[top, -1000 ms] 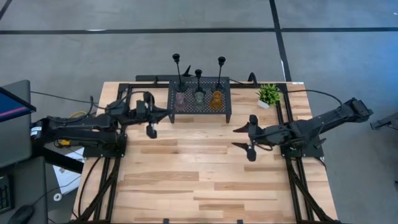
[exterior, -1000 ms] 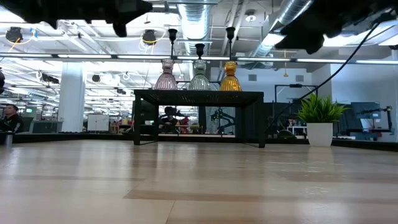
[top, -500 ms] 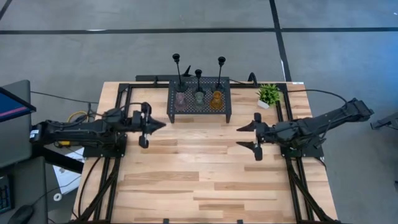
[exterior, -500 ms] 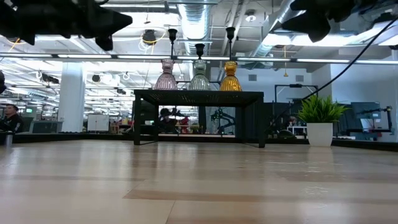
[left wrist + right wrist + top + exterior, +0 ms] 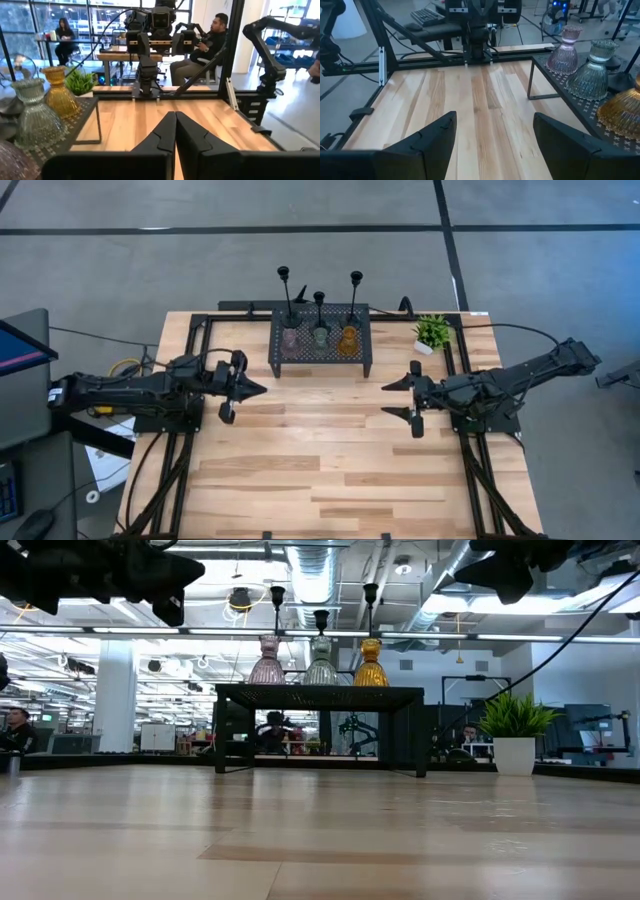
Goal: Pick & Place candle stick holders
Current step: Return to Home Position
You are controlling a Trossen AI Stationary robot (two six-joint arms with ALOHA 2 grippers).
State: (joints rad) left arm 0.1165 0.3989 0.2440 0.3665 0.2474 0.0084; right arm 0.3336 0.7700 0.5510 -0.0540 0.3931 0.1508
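Note:
Three black thin-stemmed holders (image 5: 319,298) stand by their round bases on the far part of the black perforated rack (image 5: 320,362). In front of them on the rack stand the pink (image 5: 291,340), green (image 5: 320,337) and amber (image 5: 348,340) squat holders; they also show in the low view (image 5: 320,662). My left gripper (image 5: 260,388) is shut and empty, above the table to the left of the rack, pointing right; its closed fingers show in its wrist view (image 5: 175,120). My right gripper (image 5: 392,399) is open and empty, right of and nearer than the rack, pointing left (image 5: 495,135).
A small green potted plant (image 5: 432,332) stands to the right of the rack near the far edge. Black frame rails (image 5: 180,470) run along the table's left and right sides. Bare wood lies between the grippers and the near edge. People sit in the room beyond (image 5: 212,40).
My left gripper has drawn away from the rack's left side, toward the table's near edge and a little left, and has sunk slightly. My right gripper has shifted a little toward the table's right edge and risen. The holders have kept still.

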